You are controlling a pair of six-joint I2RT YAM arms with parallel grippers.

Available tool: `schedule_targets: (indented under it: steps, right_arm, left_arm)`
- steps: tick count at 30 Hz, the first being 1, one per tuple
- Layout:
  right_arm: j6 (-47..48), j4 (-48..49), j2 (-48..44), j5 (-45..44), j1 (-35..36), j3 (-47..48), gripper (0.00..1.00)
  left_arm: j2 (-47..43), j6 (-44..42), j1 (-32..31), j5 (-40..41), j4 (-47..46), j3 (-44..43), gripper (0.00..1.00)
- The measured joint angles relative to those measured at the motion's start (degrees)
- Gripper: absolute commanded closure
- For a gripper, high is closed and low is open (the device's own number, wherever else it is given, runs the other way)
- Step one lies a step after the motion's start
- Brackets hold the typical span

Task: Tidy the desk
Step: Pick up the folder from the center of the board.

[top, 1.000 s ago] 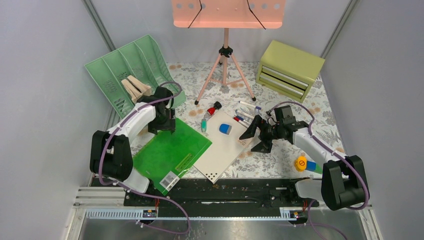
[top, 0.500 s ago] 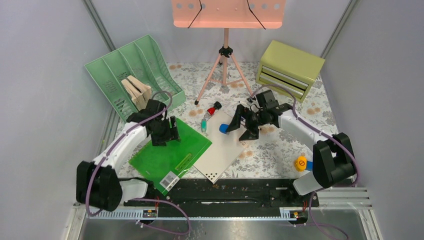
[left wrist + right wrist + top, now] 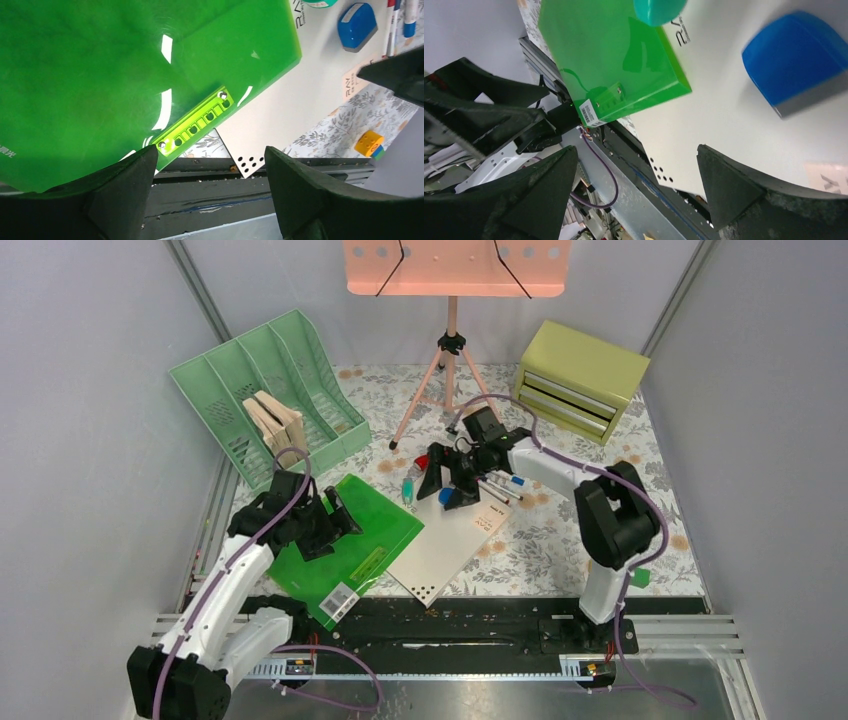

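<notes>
Across the whole floor of the top view spreads the desk (image 3: pixel 560 550), a flat tabletop printed with grey ferns and orange flowers. Little looks sorted yet. A glossy green plastic folder (image 3: pixel 350 540) at eight o'clock overlaps a white perforated board (image 3: pixel 440 545) near centre, and a blue-and-grey eraser block (image 3: pixel 357 20) and several loose marker pens (image 3: pixel 500 485) lie there too. Only some tan wooden pieces (image 3: pixel 272 418) stand in the mint-green slotted file rack (image 3: pixel 300 360) at ten o'clock. The olive metal drawer chest (image 3: pixel 580 375) at two o'clock is shut. Most of the tidying remains, I judge.

The left gripper (image 3: pixel 210 155) hangs low over the folder, arm stretched forward, jaws apart and empty. The right gripper (image 3: pixel 634 150) reaches toward eleven o'clock over the board beside the eraser, jaws spread wide, holding nothing.
</notes>
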State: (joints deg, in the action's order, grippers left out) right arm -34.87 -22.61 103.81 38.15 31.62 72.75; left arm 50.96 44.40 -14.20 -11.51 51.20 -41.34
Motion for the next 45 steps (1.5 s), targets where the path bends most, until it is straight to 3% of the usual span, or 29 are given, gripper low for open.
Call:
schedule_targets:
  steps: [11,20,32,45]
  right_arm:
    - [4.42,-1.4,11.89,-0.46,5.2,10.93,0.21]
    - [5.55,-3.45,18.36,-0.55,6.38,15.06,0.22]
    - [6.84,-4.59,18.95,2.01,8.92,15.34,0.27]
    - [-0.5,11.02,15.47,7.02,7.1,7.04,0.37]
  left_arm:
    - [-2.23,2.4,0.0,-1.55,0.28,0.0,0.2]
    - [-2.51,1.95,0.0,-2.73,0.33,0.0,0.2]
    - [-3.34,1.25,0.0,-3.08,0.37,0.0,0.2]
    - [-3.21,0.83,0.0,-3.08,0.37,0.66,0.2]
